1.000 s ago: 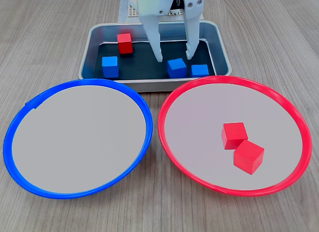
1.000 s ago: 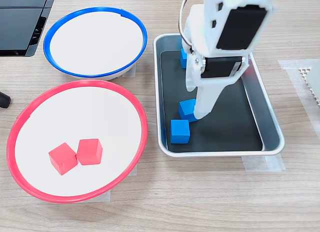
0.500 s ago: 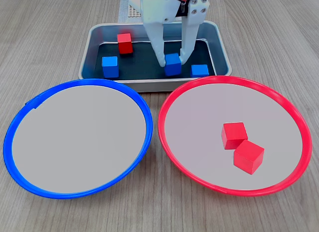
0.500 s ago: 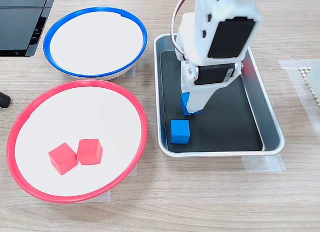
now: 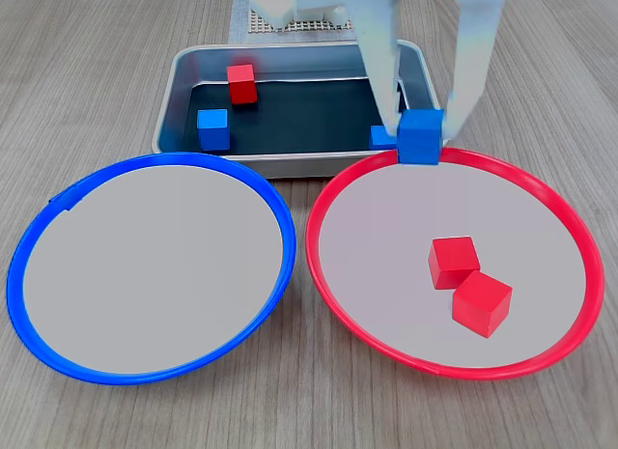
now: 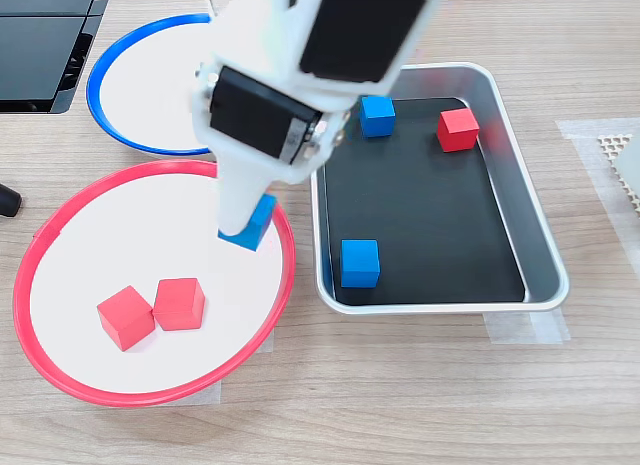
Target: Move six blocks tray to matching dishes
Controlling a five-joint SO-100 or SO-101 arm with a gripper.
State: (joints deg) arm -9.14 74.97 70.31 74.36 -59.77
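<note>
One fixed view looks down from the front, over the two dishes toward the tray [image 5: 169, 87] behind. Another looks steeply down from the side, the tray [image 6: 535, 240] at right. Both share the desk [image 5: 87, 72], close in.

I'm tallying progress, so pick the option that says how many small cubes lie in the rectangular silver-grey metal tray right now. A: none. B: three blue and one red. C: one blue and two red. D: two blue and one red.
D: the rectangular silver-grey metal tray holds two blue cubes and one red cube, while the gripper carries a third blue cube over the red-rimmed round dish.
</note>
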